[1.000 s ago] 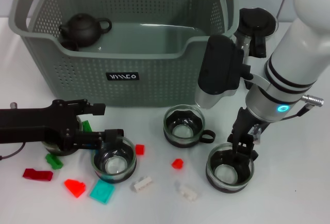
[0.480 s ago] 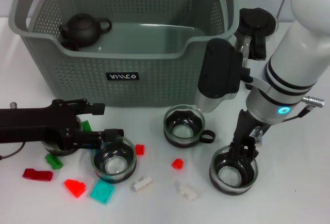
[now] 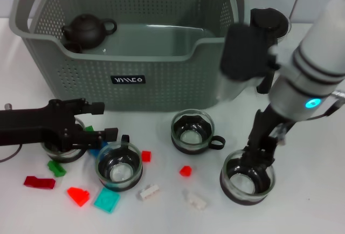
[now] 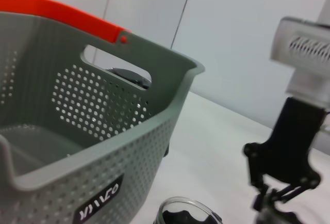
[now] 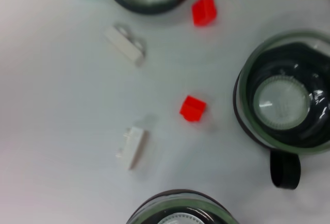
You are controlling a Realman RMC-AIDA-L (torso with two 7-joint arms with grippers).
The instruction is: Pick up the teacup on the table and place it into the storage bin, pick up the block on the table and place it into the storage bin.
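Observation:
Several glass teacups with dark inserts stand in front of the storage bin (image 3: 161,77). My right gripper (image 3: 257,158) is shut on the rim of the rightmost teacup (image 3: 247,179), one finger inside and one outside; that cup's rim (image 5: 180,211) also shows in the right wrist view. Other teacups sit at the centre (image 3: 192,131), at front left (image 3: 118,166) and partly under my left arm (image 3: 62,152). Left of the front-left cup, my left gripper (image 3: 99,121) hangs open and empty. Small blocks lie scattered: red (image 3: 185,170), white (image 3: 147,192), teal (image 3: 107,199).
A dark teapot (image 3: 86,29) sits inside the bin at its left end. A glass pitcher with a black lid (image 3: 267,26) stands behind my right arm beside the bin. More blocks, red (image 3: 39,181), green (image 3: 56,167) and orange (image 3: 78,195), lie at front left.
My right arm has risen and shifted right, and its teacup has crept right with it. My left gripper has barely moved.

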